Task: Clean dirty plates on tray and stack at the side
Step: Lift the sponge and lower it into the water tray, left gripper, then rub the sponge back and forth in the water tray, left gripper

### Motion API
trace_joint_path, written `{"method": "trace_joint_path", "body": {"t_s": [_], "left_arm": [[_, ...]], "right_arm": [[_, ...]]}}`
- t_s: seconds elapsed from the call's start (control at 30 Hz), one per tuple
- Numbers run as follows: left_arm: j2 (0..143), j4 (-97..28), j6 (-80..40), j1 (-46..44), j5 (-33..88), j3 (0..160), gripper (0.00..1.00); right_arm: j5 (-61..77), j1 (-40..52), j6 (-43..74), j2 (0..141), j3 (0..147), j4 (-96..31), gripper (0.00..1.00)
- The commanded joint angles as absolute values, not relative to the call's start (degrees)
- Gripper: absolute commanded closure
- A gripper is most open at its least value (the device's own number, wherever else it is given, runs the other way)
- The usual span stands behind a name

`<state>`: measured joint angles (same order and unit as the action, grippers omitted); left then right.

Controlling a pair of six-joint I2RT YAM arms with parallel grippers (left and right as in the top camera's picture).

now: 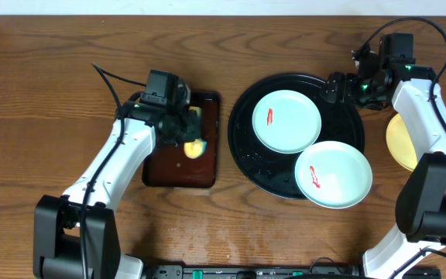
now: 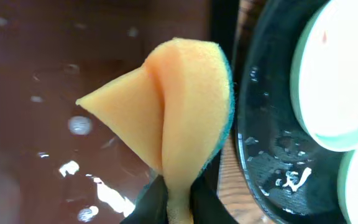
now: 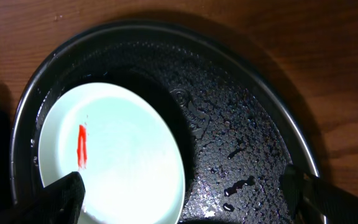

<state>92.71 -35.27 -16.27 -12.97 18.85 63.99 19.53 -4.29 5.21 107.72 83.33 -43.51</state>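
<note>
The round black tray point(image 1: 246, 159) holds two mint-white plates, each with a red smear: one at the back point(image 1: 286, 120) and one at the front right point(image 1: 333, 173), overhanging the rim. The pale yellow plate point(image 1: 399, 141) lies on the table to the right, partly hidden by my right arm. My left gripper point(image 1: 186, 133) is shut on a yellow sponge point(image 2: 179, 112) above the brown tray. My right gripper point(image 1: 337, 87) is open over the black tray's back right rim, with the back plate point(image 3: 110, 155) reaching under its left finger in the right wrist view point(image 3: 185, 199).
The rectangular dark-brown tray point(image 1: 169, 167) sits left of the black tray and looks wet. The black tray's floor point(image 3: 241, 137) is wet with droplets. Bare wood table point(image 1: 231, 225) lies in front.
</note>
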Motion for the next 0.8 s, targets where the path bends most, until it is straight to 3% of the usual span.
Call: {"method": "trace_joint_path", "body": {"t_s": [0.0, 0.1, 0.4, 0.53, 0.77], "left_arm": [[96.4, -33.5, -15.1, -12.9, 24.8, 63.8, 0.83], [97.8, -32.2, -15.0, -12.9, 28.2, 63.8, 0.61], [96.9, -32.4, -13.9, -11.3, 27.1, 64.2, 0.36], [94.7, -32.4, -14.0, -11.4, 24.5, 64.2, 0.34], [94.3, -33.1, -14.0, -15.5, 18.1, 63.4, 0.42]], "right_arm": [[19.7, -4.1, 5.1, 106.5, 84.4, -43.5, 0.01], [19.7, -4.1, 5.1, 106.5, 84.4, -43.5, 0.01], [19.7, -4.1, 5.1, 106.5, 84.4, -43.5, 0.01], [19.7, -4.1, 5.1, 106.5, 84.4, -43.5, 0.01], [19.7, -4.1, 5.1, 106.5, 84.4, -43.5, 0.01]]}}
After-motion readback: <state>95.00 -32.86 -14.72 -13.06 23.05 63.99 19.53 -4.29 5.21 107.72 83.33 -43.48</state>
